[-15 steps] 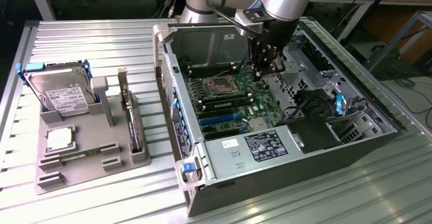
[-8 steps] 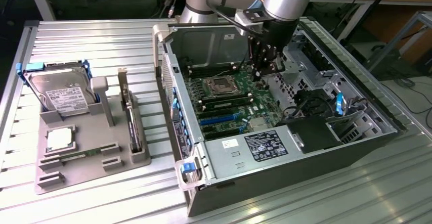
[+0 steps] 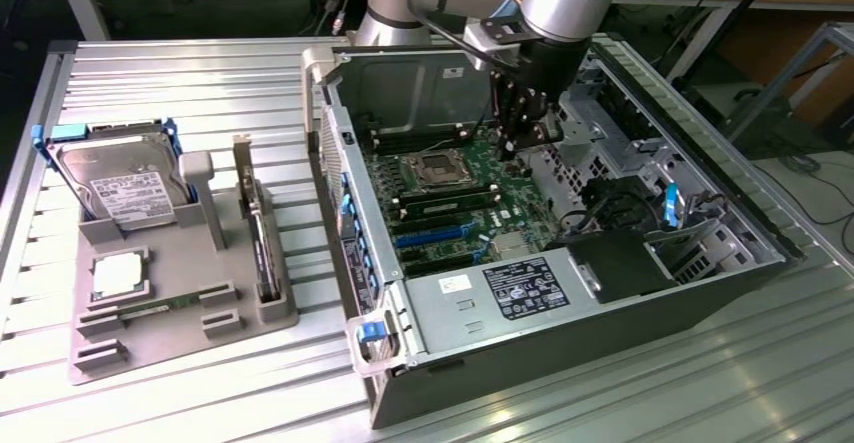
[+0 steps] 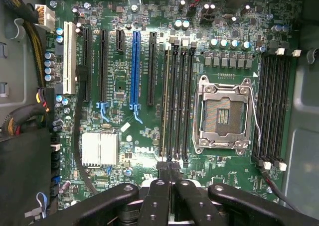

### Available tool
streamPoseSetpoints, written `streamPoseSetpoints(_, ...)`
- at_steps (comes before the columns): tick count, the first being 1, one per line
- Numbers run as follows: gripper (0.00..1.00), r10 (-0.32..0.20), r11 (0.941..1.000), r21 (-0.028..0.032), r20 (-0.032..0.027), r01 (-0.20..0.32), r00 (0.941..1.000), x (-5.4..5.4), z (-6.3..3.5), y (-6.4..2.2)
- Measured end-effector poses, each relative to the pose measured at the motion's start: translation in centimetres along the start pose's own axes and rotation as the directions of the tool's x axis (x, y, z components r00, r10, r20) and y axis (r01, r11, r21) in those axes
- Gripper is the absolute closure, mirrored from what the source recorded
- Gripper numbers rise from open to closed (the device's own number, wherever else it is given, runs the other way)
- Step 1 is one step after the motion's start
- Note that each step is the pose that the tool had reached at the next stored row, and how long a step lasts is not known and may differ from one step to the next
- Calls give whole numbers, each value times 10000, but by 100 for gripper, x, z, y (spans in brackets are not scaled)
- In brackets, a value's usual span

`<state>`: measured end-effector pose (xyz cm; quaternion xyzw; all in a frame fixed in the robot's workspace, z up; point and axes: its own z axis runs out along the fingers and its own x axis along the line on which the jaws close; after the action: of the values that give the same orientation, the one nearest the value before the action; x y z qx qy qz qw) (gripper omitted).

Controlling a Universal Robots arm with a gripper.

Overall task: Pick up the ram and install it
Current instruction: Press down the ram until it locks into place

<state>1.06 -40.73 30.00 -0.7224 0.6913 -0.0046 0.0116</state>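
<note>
In the exterior view, the hand [image 3: 514, 135] hangs inside the open computer case [image 3: 747, 253], low over the green motherboard [image 3: 461, 198] near the empty processor socket [image 3: 435, 170].

In the wrist view, the hand [image 4: 170, 173] is clenched, its tips at the end of the memory slots [image 4: 177, 104], where the ram [image 4: 165, 101] appears to stand on edge. The step looks like seating; I judge it wants a straight, even press.
</note>
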Motion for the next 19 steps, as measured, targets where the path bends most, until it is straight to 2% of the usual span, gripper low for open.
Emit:
streamPoseSetpoints(3, 90, 392, 9992, 4, -9, -392, 9992, 0, 0, 2)
streamPoseSetpoints(6, 90, 1198, 9928, 13, -27, -1198, 9928, 0, 1, 2)
streamPoseSetpoints(7, 90, 1624, 9867, 19, -37, -1624, 9867, 0, 0, 2)
streamPoseSetpoints(10, 90, 2443, 9697, 30, -54, -2443, 9697, 0, 0, 2)
streamPoseSetpoints(13, 90, 3194, 9476, 42, -69, -3194, 9476, 0, 1, 1)
streamPoseSetpoints(17, 90, 3777, 9259, 53, -81, -3776, 9259, 0, 1, 2)
streamPoseSetpoints(19, 90, 4160, 9094, 60, -89, -4159, 9093, 0, 1, 2)
